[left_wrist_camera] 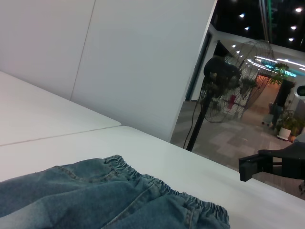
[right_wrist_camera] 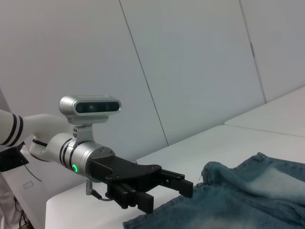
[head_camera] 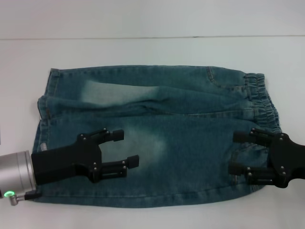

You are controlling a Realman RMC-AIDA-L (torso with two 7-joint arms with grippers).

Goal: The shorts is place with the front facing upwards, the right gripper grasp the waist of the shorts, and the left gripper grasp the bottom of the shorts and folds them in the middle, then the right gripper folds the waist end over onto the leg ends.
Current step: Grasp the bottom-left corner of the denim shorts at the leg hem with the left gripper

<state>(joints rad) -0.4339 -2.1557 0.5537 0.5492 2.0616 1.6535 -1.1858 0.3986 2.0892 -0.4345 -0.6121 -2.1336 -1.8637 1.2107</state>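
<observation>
The faded blue-green denim shorts (head_camera: 190, 109) lie flat on the white table (head_camera: 143, 47). The gathered waist (head_camera: 261, 98) points right and the leg ends (head_camera: 44, 107) point left. My left gripper (head_camera: 126, 148), silver-wristed with a green light, hovers open over the near leg, its fingers well in from the hems. My right gripper (head_camera: 234, 152) stands open over the near part of the waist end, fingers pointing left. Neither holds cloth. The left wrist view shows the waistband (left_wrist_camera: 162, 186) and the right gripper (left_wrist_camera: 267, 164) beyond it. The right wrist view shows the left gripper (right_wrist_camera: 174, 188) at the shorts' edge (right_wrist_camera: 238, 200).
A seam in the table (head_camera: 152, 37) runs across behind the shorts. Past the table's far side, the left wrist view shows a standing fan (left_wrist_camera: 219, 76) and an open hall. Bare table surrounds the shorts on all sides.
</observation>
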